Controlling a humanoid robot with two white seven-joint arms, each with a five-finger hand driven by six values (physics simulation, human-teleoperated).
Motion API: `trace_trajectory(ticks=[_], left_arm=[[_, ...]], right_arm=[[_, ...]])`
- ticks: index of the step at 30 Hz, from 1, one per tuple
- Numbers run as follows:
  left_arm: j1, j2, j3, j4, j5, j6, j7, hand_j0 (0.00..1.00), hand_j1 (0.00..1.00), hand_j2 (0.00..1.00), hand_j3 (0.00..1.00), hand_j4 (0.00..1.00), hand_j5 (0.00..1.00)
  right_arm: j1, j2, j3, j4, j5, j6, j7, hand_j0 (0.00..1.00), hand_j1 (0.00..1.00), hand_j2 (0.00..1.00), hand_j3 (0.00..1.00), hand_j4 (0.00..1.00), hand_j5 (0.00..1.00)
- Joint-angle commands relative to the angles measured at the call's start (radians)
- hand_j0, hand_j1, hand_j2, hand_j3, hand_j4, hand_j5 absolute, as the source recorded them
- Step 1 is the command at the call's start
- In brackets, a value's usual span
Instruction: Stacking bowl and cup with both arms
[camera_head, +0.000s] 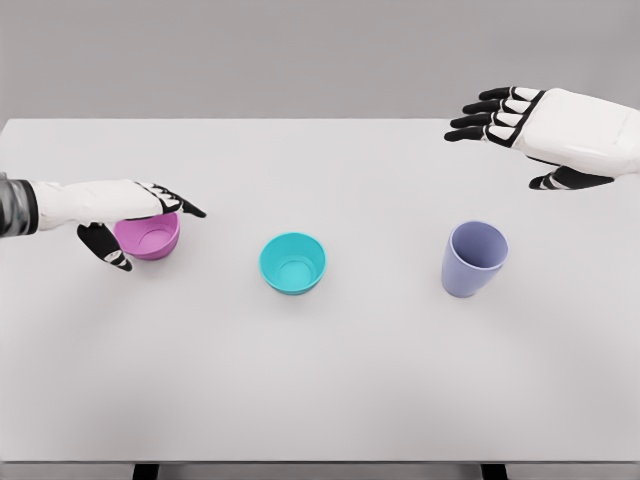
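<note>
Worktop: a plain white rectangular worktop (320, 400) carries all the things; its near edge runs along the bottom of the head view.
Cup: a lavender smooth plastic cup (474, 259) stands upright toward the right edge of the worktop, its open mouth up, with nothing touching it.
Middle bowl: a small round teal plastic bowl (294, 263) sits near the centre of the worktop, well apart from the cup and from the other bowl.
Left bowl: a small round pink plastic bowl (149, 236) sits toward the left edge, partly hidden under the left hand.
Left hand: the left hand (125, 215) is over the pink bowl, fingers stretched across the far rim and thumb down at the near left side; they are apart, and I cannot tell if they touch the bowl.
Right hand: the right hand (520, 125) hangs above the far right corner, fingers straight and spread, holding nothing, well apart from the cup.
</note>
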Motion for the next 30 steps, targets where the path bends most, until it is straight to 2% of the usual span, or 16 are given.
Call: trace_trajectory(ticks=[1,13,17,24,30], left_arm=[[0.000,-0.003,-0.002,0.018,-0.006,-0.001,0.000,1.00,1.00,1.00,1.00,1.00,1.00],[-0.005,-0.024,-0.002,0.048,-0.067,-0.017,0.000,1.00,1.00,1.00,1.00,1.00,1.00],[-0.008,-0.024,-0.002,0.051,-0.117,-0.078,0.000,1.00,1.00,1.00,1.00,1.00,1.00],[-0.012,-0.046,0.001,0.067,-0.179,-0.080,0.000,1.00,1.00,1.00,1.00,1.00,1.00],[-0.020,-0.063,0.004,0.089,-0.187,-0.080,0.000,1.00,1.00,1.00,1.00,1.00,1.00]], right_arm=[[0.000,0.000,0.000,0.000,-0.005,0.003,-0.001,1.00,1.00,1.00,1.00,1.00,1.00],[0.003,-0.003,0.000,0.000,-0.005,0.003,-0.001,1.00,1.00,1.00,1.00,1.00,1.00],[0.005,-0.003,0.000,0.000,-0.005,0.003,-0.001,1.00,1.00,1.00,1.00,1.00,1.00],[0.008,-0.003,-0.001,0.000,-0.005,0.003,-0.001,1.00,1.00,1.00,1.00,1.00,1.00],[0.009,-0.004,0.000,0.000,-0.005,0.003,-0.001,1.00,1.00,1.00,1.00,1.00,1.00]])
